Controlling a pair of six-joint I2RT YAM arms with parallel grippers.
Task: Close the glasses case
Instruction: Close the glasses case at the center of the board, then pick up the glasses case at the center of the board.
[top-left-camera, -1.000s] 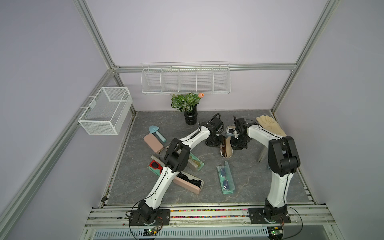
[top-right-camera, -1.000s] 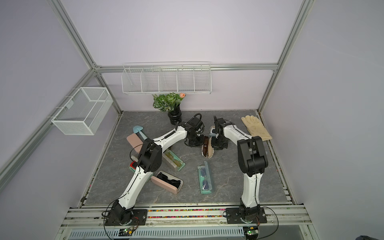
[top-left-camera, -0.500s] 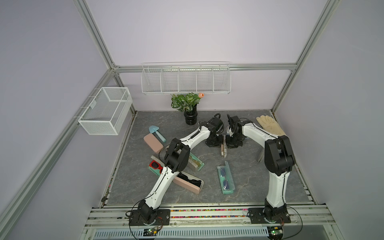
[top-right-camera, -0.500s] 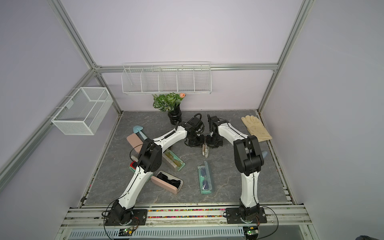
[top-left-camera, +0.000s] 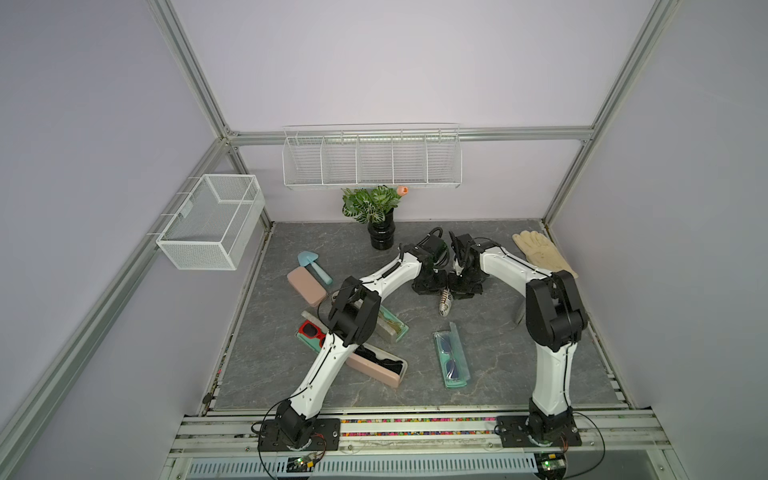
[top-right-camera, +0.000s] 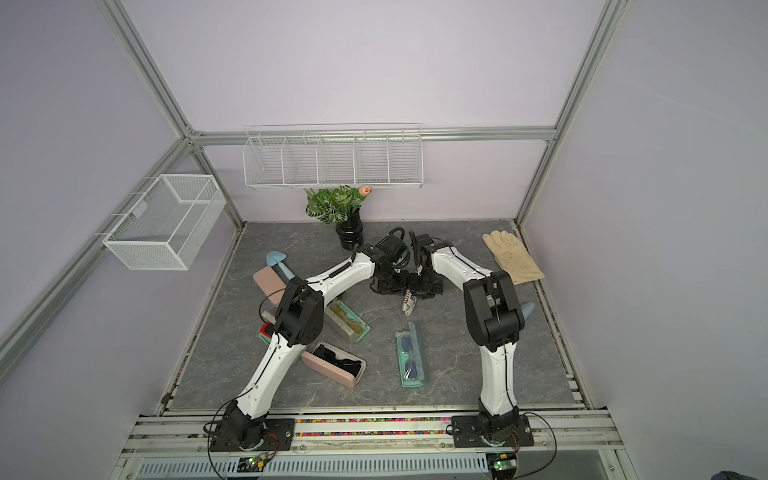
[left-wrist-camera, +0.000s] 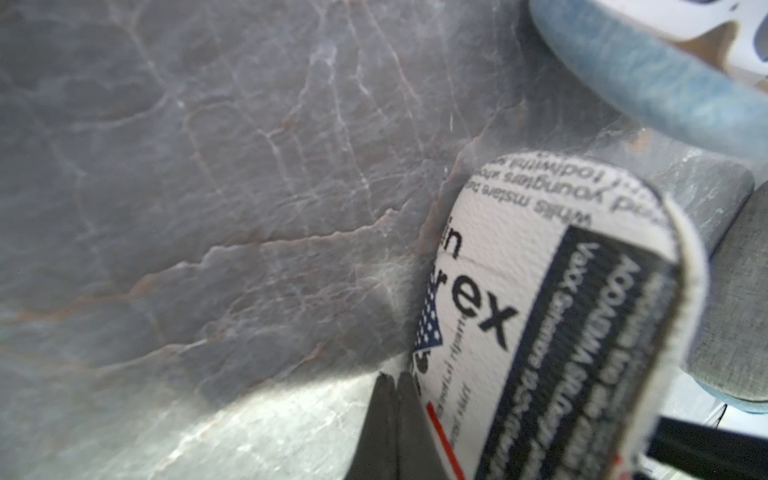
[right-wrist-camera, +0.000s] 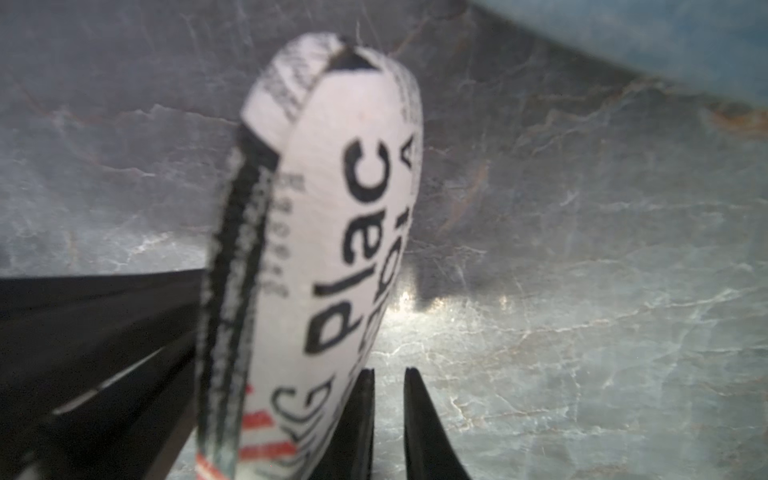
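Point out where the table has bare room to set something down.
Bare: between the teal case and the right arm; also at the back between trowel and plant pot. Crowded: by the left arm, with open pink case, green case and red glasses; and mid-table, where left end effector and right end effector flank the printed case.

Potted plant (top-left-camera: 380, 220), glove (top-left-camera: 540, 253), trowel (top-left-camera: 313, 266), wire basket (top-left-camera: 212, 226)

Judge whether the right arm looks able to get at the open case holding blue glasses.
Probably yes: that case lies uncovered on bare tabletop beside the right arm, nothing standing between them.
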